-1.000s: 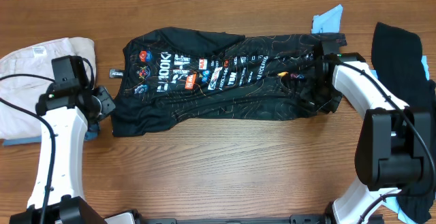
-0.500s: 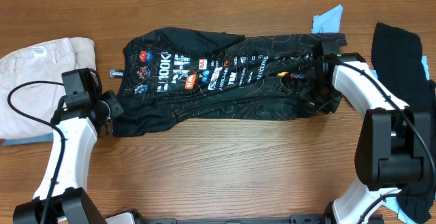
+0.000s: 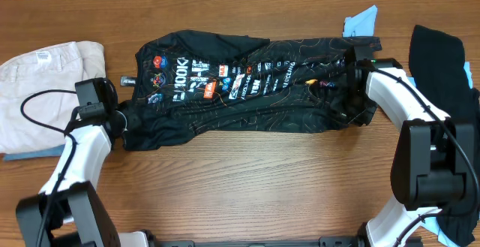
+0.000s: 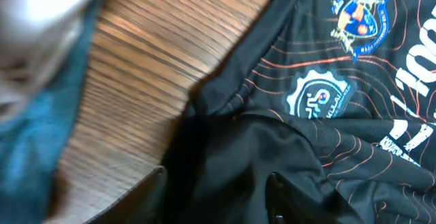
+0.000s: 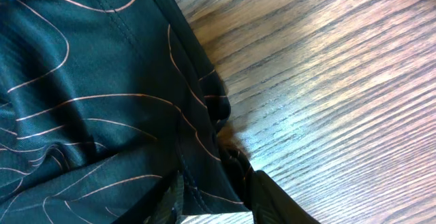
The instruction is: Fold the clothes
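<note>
The black jersey point(image 3: 247, 89) with white and orange logos lies spread lengthwise across the table. My left gripper point(image 3: 118, 119) is at its lower left corner. In the left wrist view its fingers point(image 4: 216, 191) are open and straddle the jersey's dark edge point(image 4: 327, 135), low over the wood. My right gripper point(image 3: 352, 63) is at the jersey's right end. In the right wrist view its fingers point(image 5: 218, 198) are part open at the hem of the jersey point(image 5: 82, 94), next to bare table.
A beige garment point(image 3: 34, 89) lies at the far left on a blue cloth point(image 3: 30, 155). A light blue shirt point(image 3: 360, 20) peeks out behind the jersey's right end. A plain black garment point(image 3: 442, 74) lies at the far right.
My left arm has moved down, lowering its gripper at the jersey's lower left corner. The right arm and the jersey have not moved.
</note>
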Action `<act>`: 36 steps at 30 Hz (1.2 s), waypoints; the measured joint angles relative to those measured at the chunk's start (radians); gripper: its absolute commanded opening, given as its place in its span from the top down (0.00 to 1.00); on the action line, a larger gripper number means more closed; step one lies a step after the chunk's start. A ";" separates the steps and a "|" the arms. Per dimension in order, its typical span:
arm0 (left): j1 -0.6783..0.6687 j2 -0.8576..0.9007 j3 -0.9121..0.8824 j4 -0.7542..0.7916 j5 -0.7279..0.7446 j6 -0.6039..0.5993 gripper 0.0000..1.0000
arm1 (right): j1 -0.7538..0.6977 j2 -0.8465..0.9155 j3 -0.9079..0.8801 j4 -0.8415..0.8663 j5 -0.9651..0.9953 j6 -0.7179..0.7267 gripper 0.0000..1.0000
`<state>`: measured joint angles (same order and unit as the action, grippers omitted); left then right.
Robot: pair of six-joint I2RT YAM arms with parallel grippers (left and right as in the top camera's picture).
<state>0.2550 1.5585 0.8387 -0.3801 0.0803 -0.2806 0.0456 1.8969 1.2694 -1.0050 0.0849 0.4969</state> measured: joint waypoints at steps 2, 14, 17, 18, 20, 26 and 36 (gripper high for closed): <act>0.000 0.009 -0.002 0.004 0.014 0.006 0.93 | 0.000 0.000 0.000 0.000 0.000 0.000 0.64; 0.000 0.000 0.074 -0.176 0.040 0.030 0.96 | 0.000 0.000 0.000 -0.014 -0.002 0.000 0.96; 0.000 -0.017 0.116 -0.234 0.040 0.030 0.96 | 0.000 0.000 0.000 -0.017 -0.003 0.000 0.96; 0.000 -0.024 0.127 -0.245 0.040 0.030 0.96 | 0.000 0.000 0.000 -0.020 -0.002 0.000 0.96; 0.000 -0.043 0.153 -0.271 0.040 0.030 0.96 | 0.000 0.000 0.006 -0.038 -0.002 -0.003 0.96; 0.000 -0.113 0.238 -0.348 0.048 0.030 0.96 | 0.000 -0.011 0.119 -0.111 -0.002 -0.020 0.96; 0.084 -0.192 0.526 -0.470 0.143 0.028 0.96 | -0.021 -0.250 0.455 -0.250 0.045 -0.027 0.96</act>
<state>0.3393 1.3666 1.3647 -0.8505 0.2234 -0.2527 0.0250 1.6466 1.7245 -1.2552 0.1303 0.4694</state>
